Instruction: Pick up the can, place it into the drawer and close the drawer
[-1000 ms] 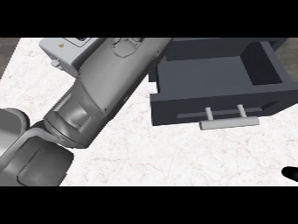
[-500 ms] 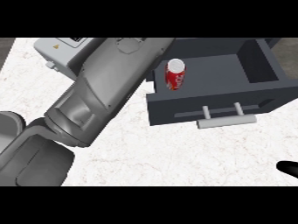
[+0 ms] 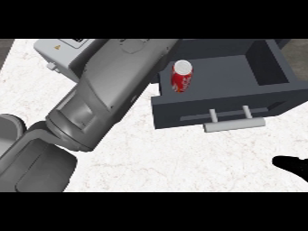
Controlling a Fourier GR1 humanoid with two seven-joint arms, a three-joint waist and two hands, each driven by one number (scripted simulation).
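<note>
A red can (image 3: 182, 76) with a white top stands upright in the open dark grey drawer (image 3: 269, 97), at its left side, with nothing touching it. My left forearm (image 3: 109, 94) runs from the lower left up to the drawer's left wall. Its hand is hidden past the picture's top. My right hand (image 3: 301, 168) shows as black fingers at the lower right edge, relaxed and holding nothing, well below the drawer's pale handle (image 3: 234, 122).
A light grey box-shaped appliance (image 3: 59, 50) sits at the counter's back left, partly behind my left forearm. The white marble counter (image 3: 183, 158) spreads in front of the drawer. Dark floor lies beyond the counter's left and right edges.
One second ago no can showed in the drawer; my left arm has barely moved, and the can now stands in the drawer. My right hand has crept slightly up and left.
</note>
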